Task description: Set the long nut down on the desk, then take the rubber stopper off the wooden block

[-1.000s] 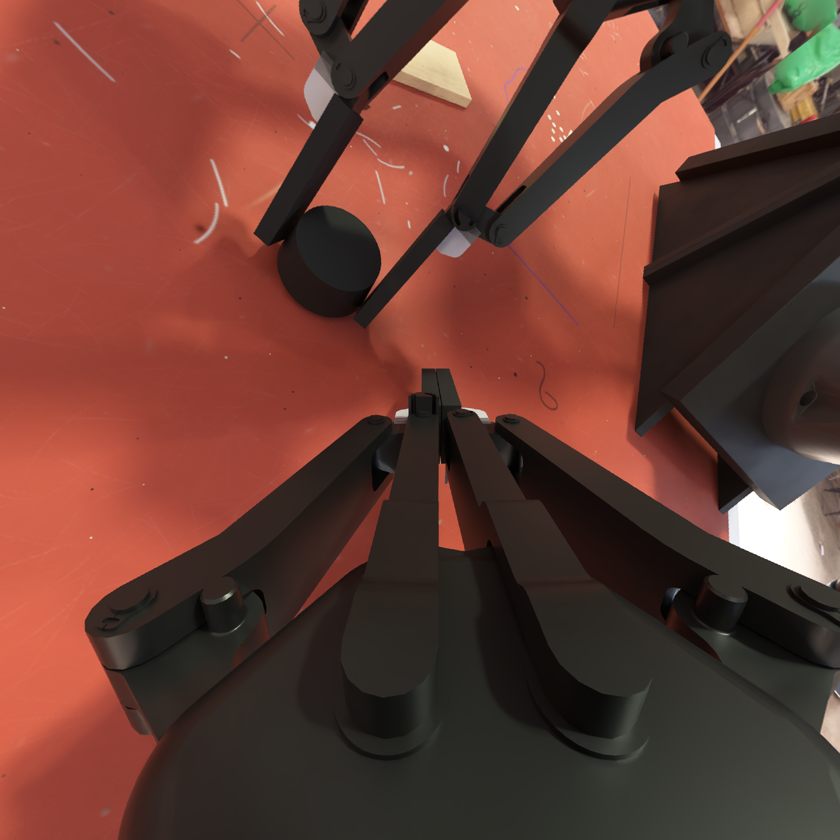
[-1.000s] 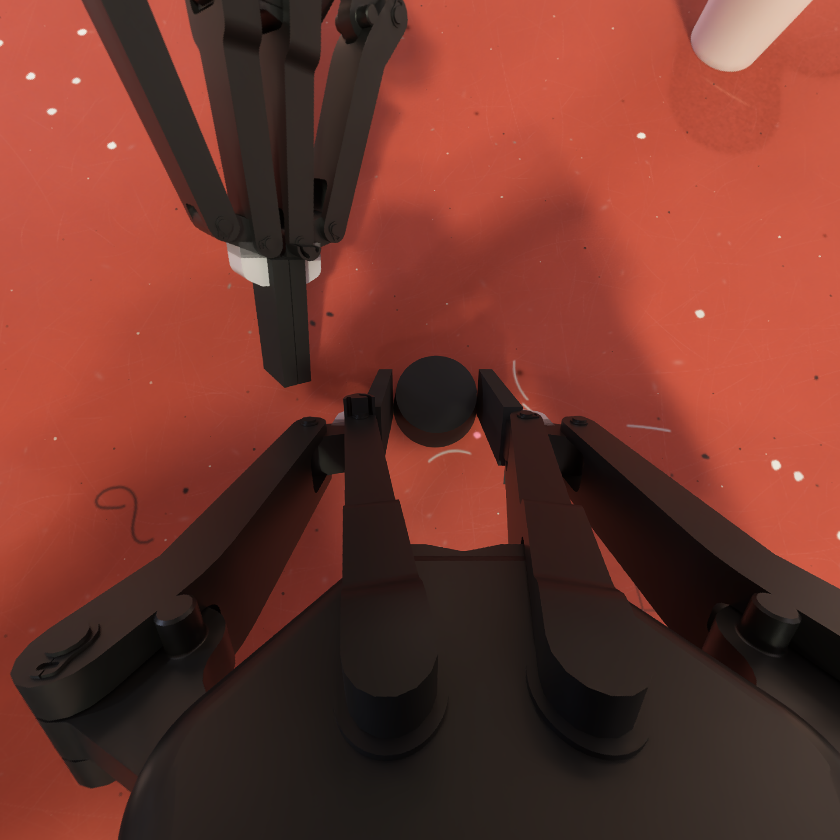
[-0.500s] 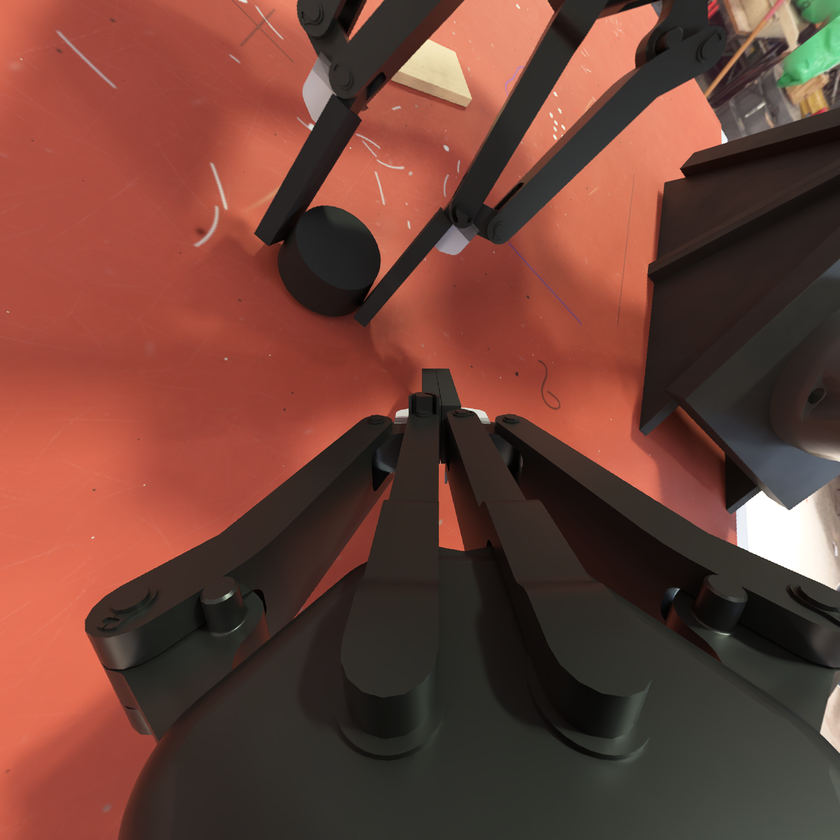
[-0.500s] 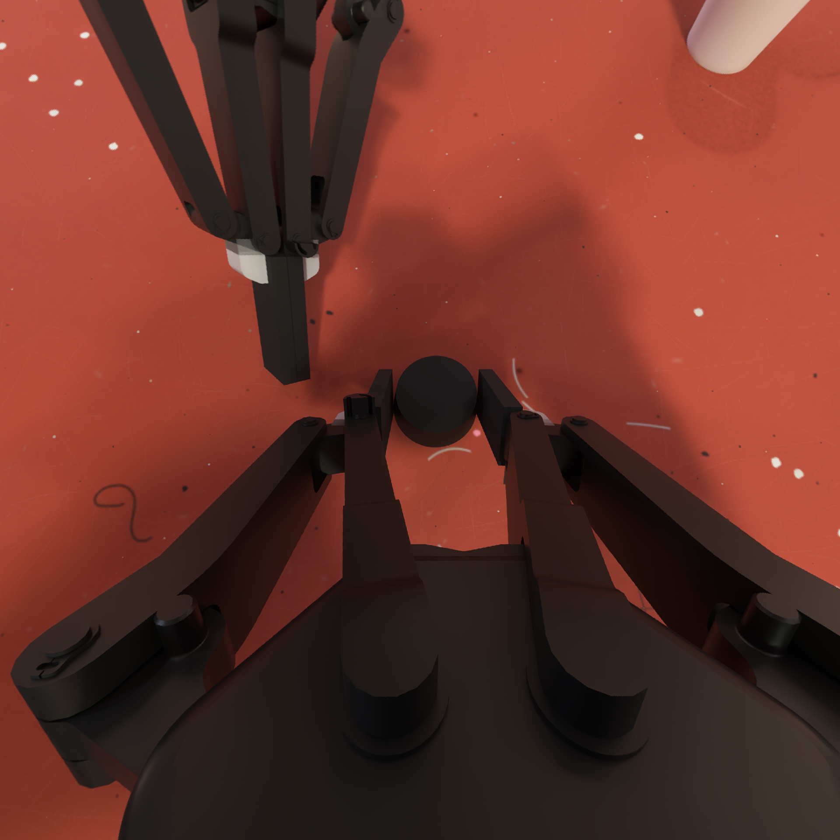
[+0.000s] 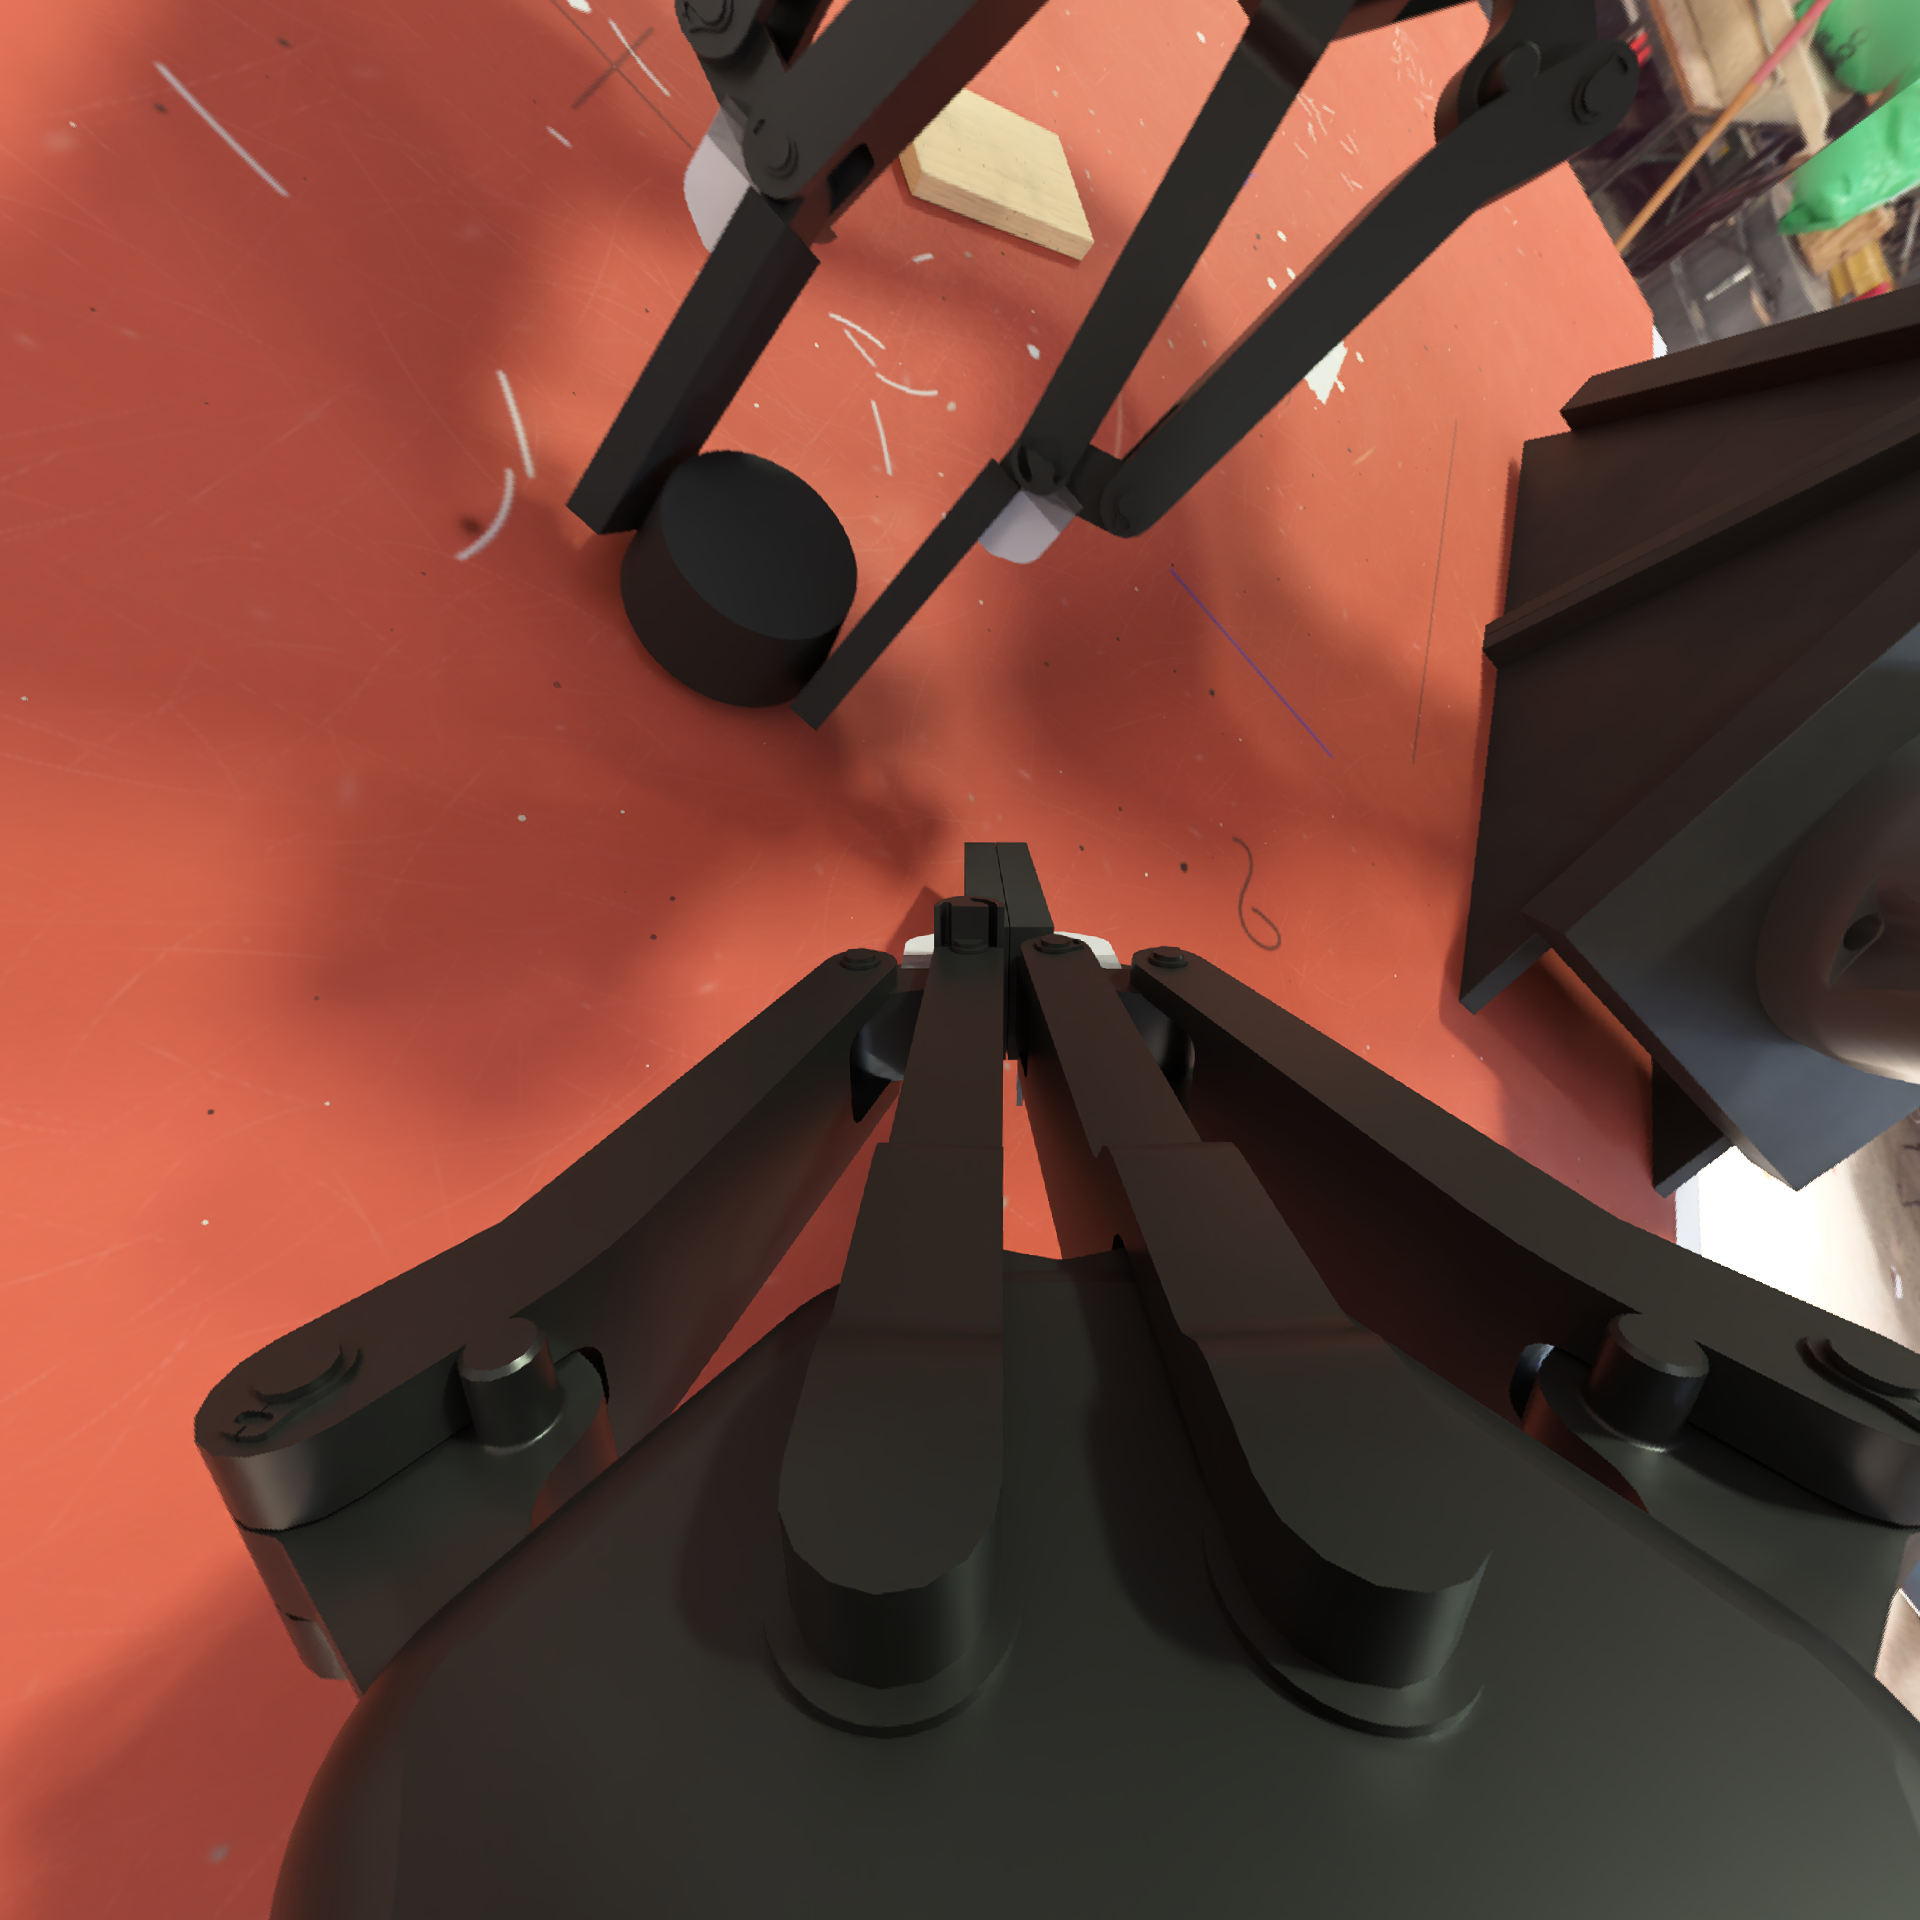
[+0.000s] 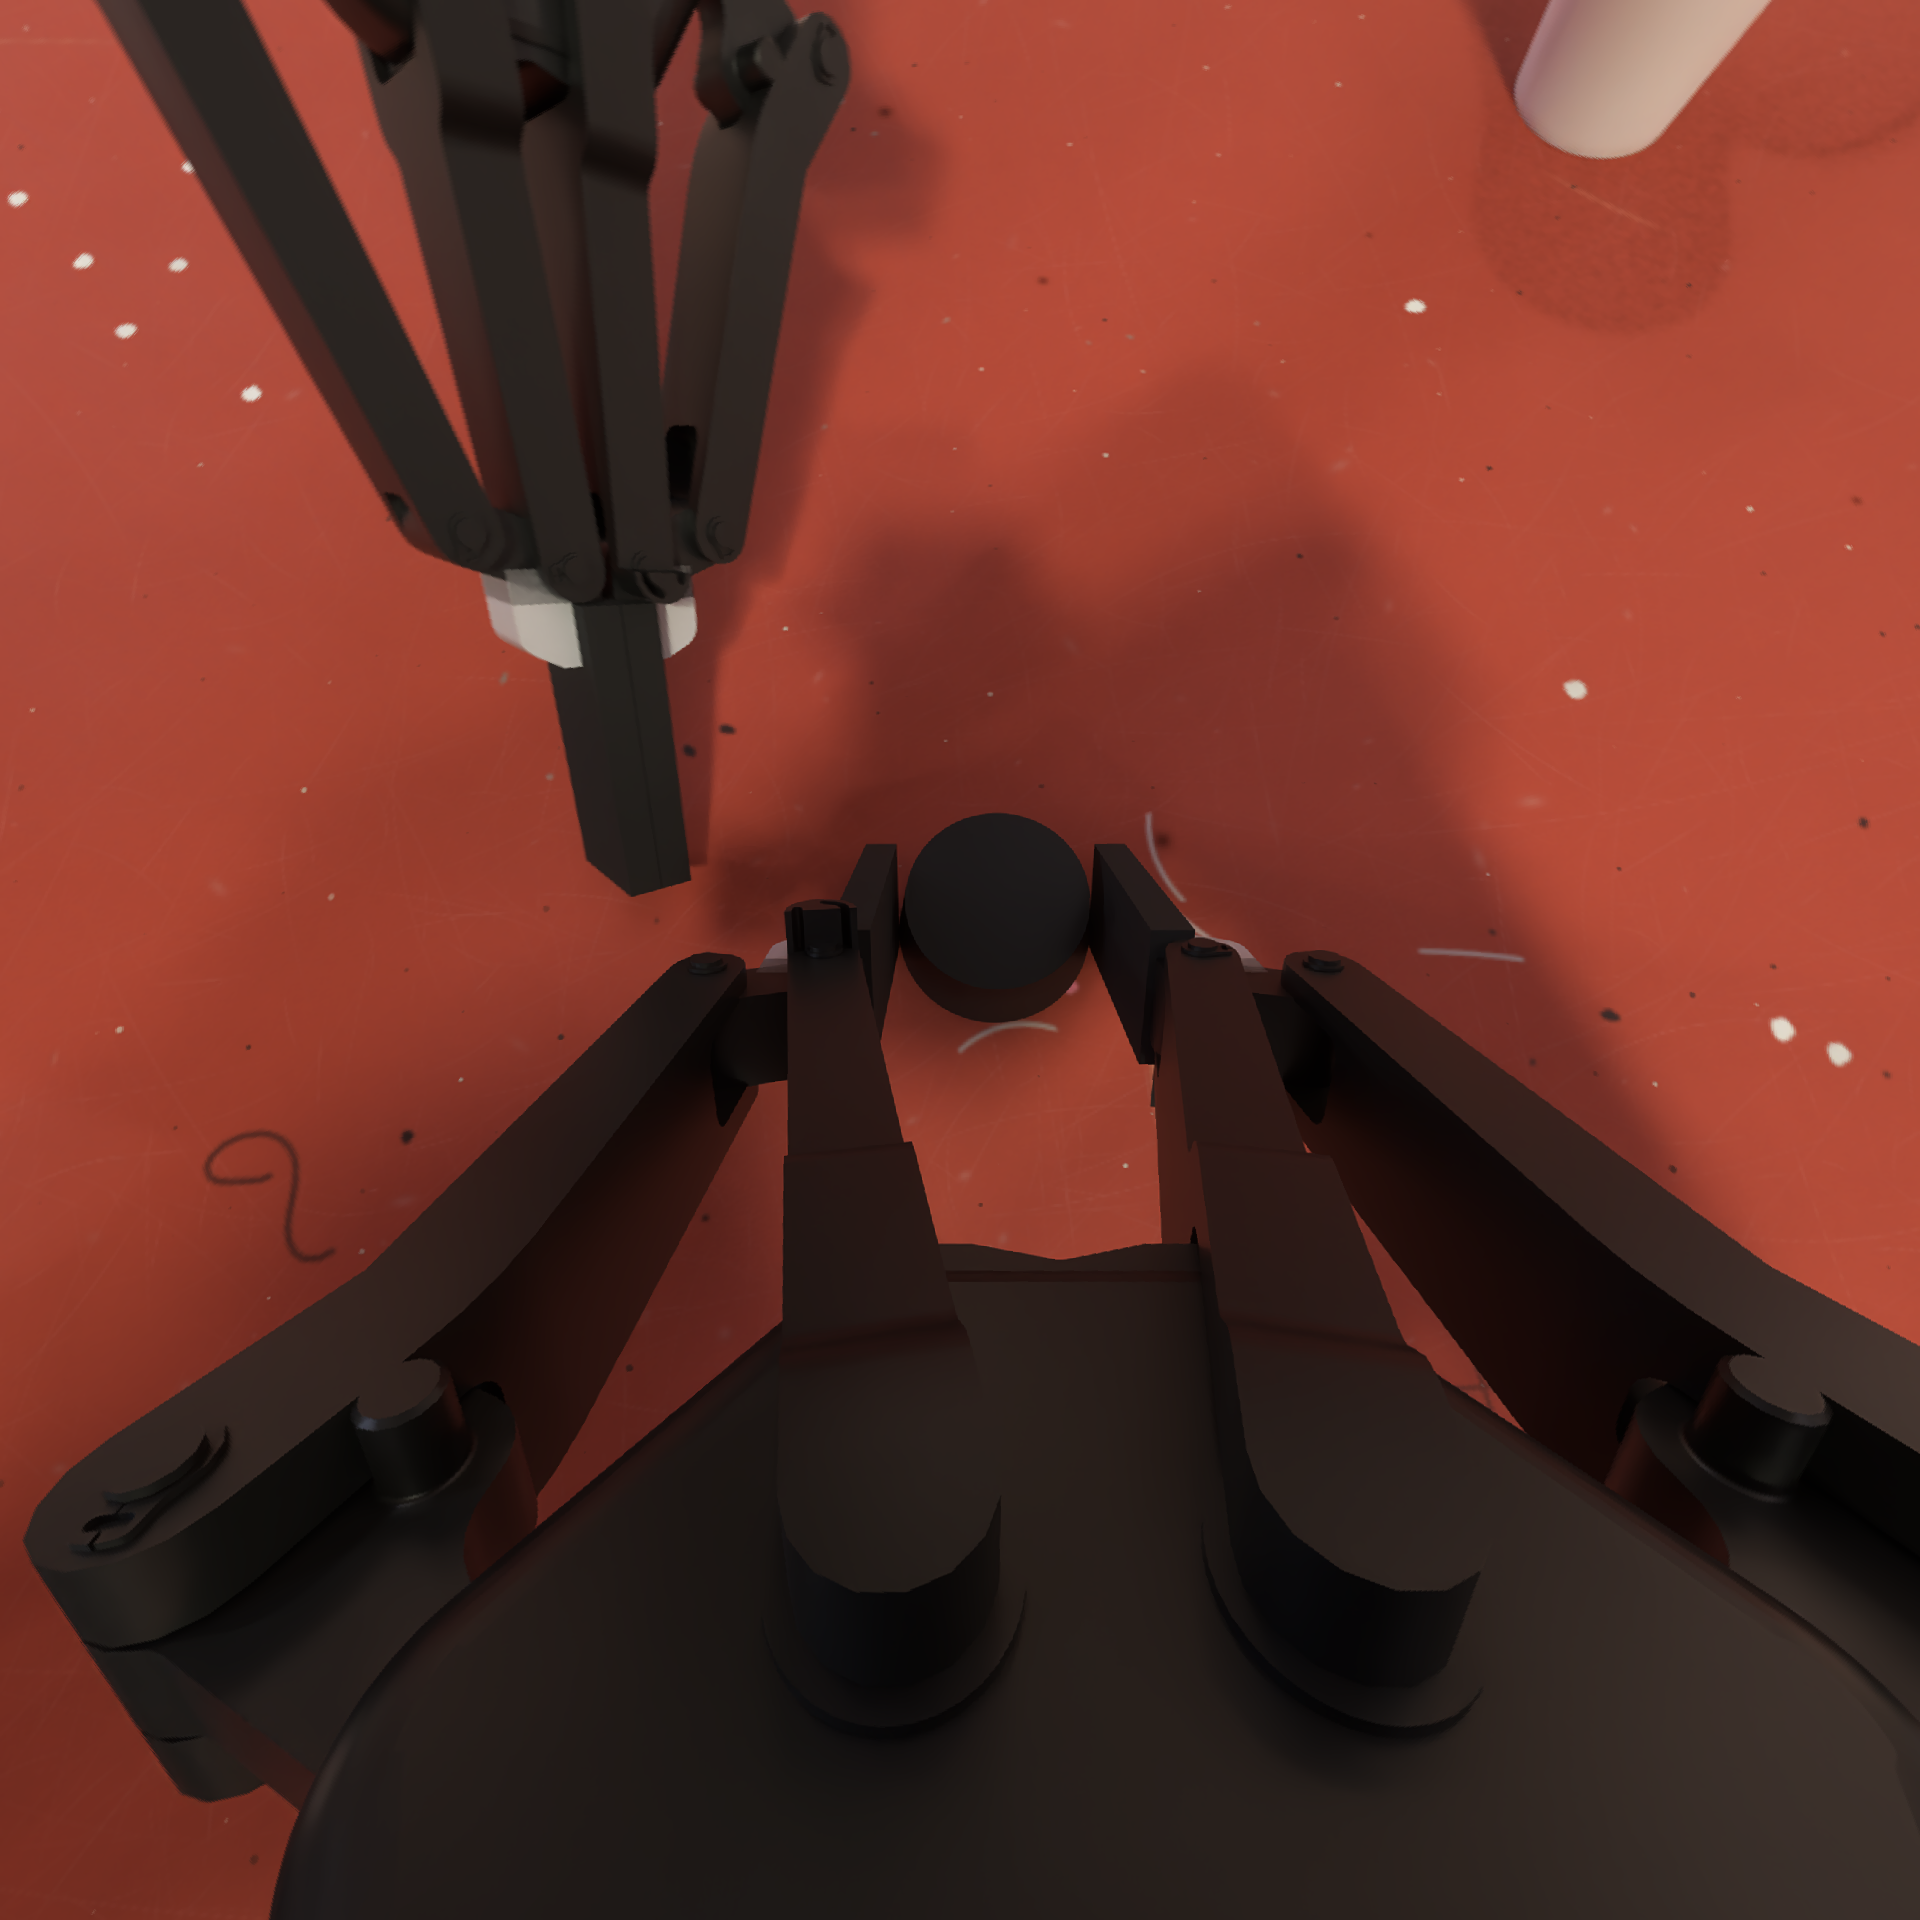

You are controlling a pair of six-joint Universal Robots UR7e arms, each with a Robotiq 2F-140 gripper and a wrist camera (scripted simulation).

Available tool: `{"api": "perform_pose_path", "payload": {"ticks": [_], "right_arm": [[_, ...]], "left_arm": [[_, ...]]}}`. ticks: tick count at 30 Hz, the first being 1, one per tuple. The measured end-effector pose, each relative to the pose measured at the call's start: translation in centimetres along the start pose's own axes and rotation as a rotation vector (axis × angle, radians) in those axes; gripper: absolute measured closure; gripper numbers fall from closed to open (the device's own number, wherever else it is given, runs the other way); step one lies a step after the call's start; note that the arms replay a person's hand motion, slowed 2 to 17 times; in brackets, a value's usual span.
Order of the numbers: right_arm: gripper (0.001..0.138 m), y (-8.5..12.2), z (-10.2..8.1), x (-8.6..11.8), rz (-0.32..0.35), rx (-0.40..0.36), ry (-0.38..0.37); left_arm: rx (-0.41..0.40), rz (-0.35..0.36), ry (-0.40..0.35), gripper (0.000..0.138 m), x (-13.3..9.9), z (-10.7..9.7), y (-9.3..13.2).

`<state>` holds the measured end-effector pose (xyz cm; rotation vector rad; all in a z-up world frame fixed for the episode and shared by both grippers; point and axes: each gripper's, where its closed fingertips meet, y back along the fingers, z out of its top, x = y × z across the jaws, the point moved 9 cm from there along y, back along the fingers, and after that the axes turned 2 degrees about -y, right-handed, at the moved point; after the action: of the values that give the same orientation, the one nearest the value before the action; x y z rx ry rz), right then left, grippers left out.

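1. Red desk, scuffed and flecked white, fills both views. Workshop clutter shows past its far right corner in the left wrist view.
2. Change over the last second: almost none. The right wrist view has shifted slightly. The left wrist view has drifted slightly, and the dark fixture at the bench's right edge has slid a little in frame.
3. Rubber stopper: short black cylinder with a flat top and matte finish, upright, left of centre in the left wrist view. It looks to be resting on or just above the desk; contact can't be confirmed.
4. Right gripper: fingers partly closed, pressing on both sides of the stopper, same hold as a second ago.
5. Wooden block: pale slab toward the bench's far edge, well apart from the stopper, with nothing on it.
6. Left gripper: fingers pressed fully together with nothing between them, hanging just beside the stopper and not touching it.
7. Pale cylinder: lies on the desk near the far right of the right wrist view, cut off by the frame. Possibly the long nut, can't confirm.
8. Judgement: the stopper is already off the block and the right gripper is moving only slightly, so the task looks finished or nearly so. What remains is likely only the release.
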<state>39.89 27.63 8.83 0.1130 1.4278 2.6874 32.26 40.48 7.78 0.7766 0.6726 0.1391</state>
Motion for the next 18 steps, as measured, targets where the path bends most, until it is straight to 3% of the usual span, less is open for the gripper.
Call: {"api": "perform_pose_path", "payload": {"ticks": [12,18], "right_arm": [[0.089,0.0,0.0,2.9,0.023,0.046,0.130],[0.089,0.4,-0.2,2.8,0.013,0.055,0.117]], "left_arm": [[0.000,0.007,-0.012,0.138,-0.1,0.0,0.0],[0.000,0.012,-0.018,0.138,-0.1,0.0,0.0]]}}
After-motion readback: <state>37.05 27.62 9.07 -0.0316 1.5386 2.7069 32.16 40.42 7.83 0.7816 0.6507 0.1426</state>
